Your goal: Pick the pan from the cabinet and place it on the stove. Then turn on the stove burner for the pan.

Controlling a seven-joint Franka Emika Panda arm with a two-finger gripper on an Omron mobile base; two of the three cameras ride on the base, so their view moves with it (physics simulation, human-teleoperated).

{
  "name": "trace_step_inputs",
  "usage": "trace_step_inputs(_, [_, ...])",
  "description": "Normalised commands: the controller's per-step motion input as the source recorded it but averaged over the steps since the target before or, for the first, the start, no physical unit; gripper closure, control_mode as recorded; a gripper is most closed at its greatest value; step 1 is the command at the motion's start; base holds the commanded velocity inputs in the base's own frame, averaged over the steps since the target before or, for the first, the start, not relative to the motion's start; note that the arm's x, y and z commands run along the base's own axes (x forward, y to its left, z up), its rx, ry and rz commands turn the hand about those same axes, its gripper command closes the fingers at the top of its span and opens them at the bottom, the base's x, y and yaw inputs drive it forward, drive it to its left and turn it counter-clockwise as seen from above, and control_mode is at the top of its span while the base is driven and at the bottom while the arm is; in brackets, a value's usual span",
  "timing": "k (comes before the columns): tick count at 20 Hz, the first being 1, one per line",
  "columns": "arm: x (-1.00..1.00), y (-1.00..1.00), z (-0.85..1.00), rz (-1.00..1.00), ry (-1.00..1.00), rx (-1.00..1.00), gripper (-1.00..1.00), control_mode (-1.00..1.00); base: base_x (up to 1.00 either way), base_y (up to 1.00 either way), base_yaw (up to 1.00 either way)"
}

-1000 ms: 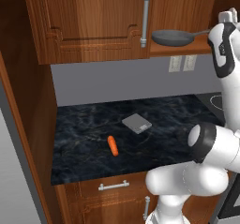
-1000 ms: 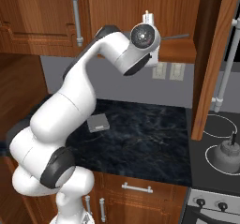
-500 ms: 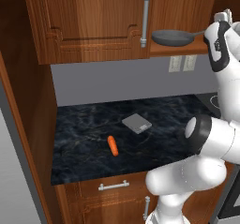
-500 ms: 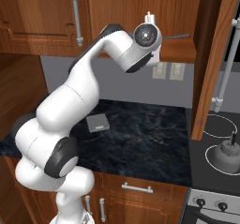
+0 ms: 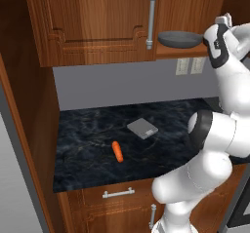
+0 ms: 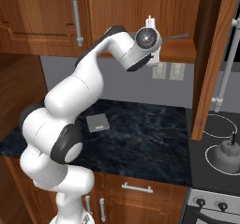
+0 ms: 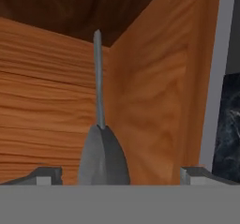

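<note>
The dark-grey pan [image 5: 180, 38] lies on the open shelf of the reddish-brown cabinet [image 5: 97, 22]. Its thin handle [image 6: 176, 37] points right, toward the swung-open door [image 6: 214, 54]. In the hand view the pan [image 7: 103, 158] appears edge-on, its handle [image 7: 97, 78] running up the picture. My gripper [image 7: 121, 175] is open and level with the shelf. The fingertips [image 7: 47, 174] stand wide apart on either side of the pan body and do not touch it. The black stove [image 6: 212, 145] with white burner rings [image 6: 214, 124] is at the lower right.
A small grey kettle [image 6: 228, 153] occupies the front burner ring. Black knobs [image 6: 200, 201] line the stove's front. On the dark marbled counter [image 5: 93, 149] lie a carrot [image 5: 116, 151] and a flat grey block [image 5: 142, 128]. The open door stands between counter and stove.
The hand has edged a little further toward the shelf and the pan. The pan has not moved, and the gripper stays open.
</note>
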Motion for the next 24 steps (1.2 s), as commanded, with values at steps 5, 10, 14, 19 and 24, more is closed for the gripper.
trace_step_inputs(5, [0.23,-0.20,0.00,0.00,-0.01,0.00,-1.00,-1.00,0.00,0.00,0.00])
trace_step_inputs(10, [0.22,-0.22,0.00,0.00,0.00,0.00,-1.00,-1.00,0.00,0.00,0.00])
trace_step_inputs(14, [0.24,-0.16,0.00,0.00,0.00,0.00,-1.00,-1.00,0.00,0.00,0.00])
trace_step_inputs(19, [0.28,-0.14,-0.03,0.00,0.00,0.00,-1.00,-1.00,0.00,0.00,0.00])
trace_step_inputs(24, [0.35,-0.16,-0.10,0.00,0.00,0.00,-1.00,-1.00,0.00,0.00,0.00])
